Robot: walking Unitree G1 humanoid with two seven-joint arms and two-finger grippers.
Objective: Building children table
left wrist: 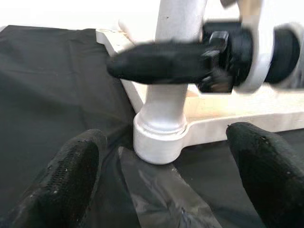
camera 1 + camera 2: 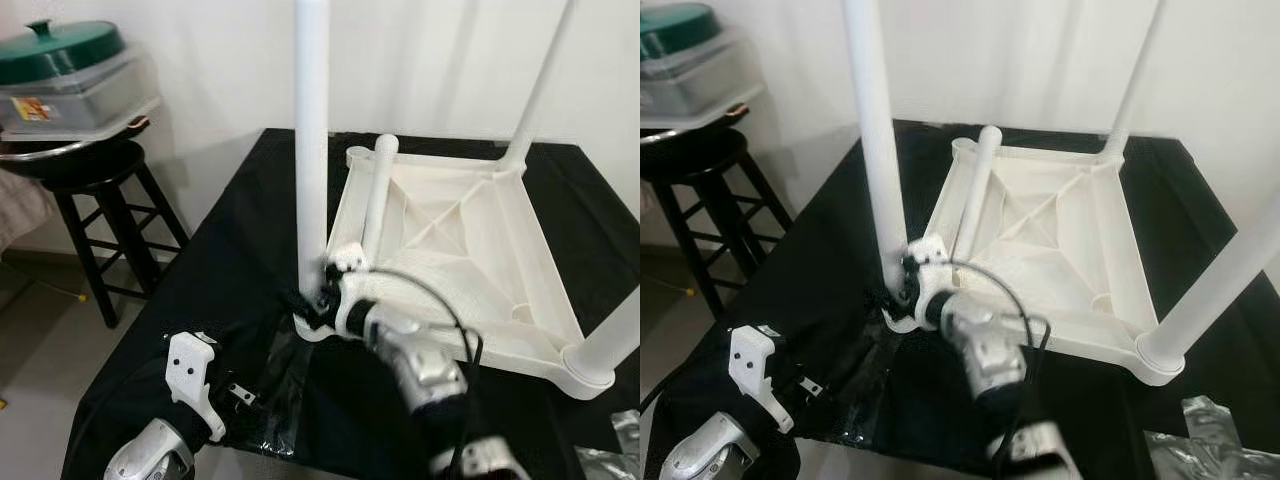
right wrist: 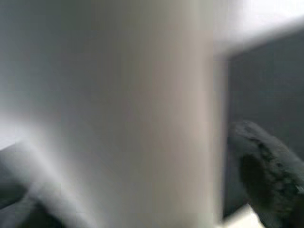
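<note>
Right gripper (image 2: 312, 296) at the base of a white leg (image 2: 311, 140) of the upturned children's table (image 2: 455, 235).

The white plastic table lies top-down on a surface covered with black cloth (image 2: 210, 270); three legs stand upright in corner sockets and a fourth leg (image 2: 378, 195) lies loose across its underside. The right gripper's fingers seem clamped on the near-left leg just above its socket, though the right wrist view is too blurred to be sure. The left gripper (image 1: 166, 180) hovers low, near that socket, its fingers (image 1: 71, 175) apart and holding nothing. Crumpled clear plastic wrap (image 2: 285, 375) lies on the cloth under the corner. A black stool (image 2: 95, 195) carrying a green-lidded cooker (image 2: 60, 75) stands beside the surface.
</note>
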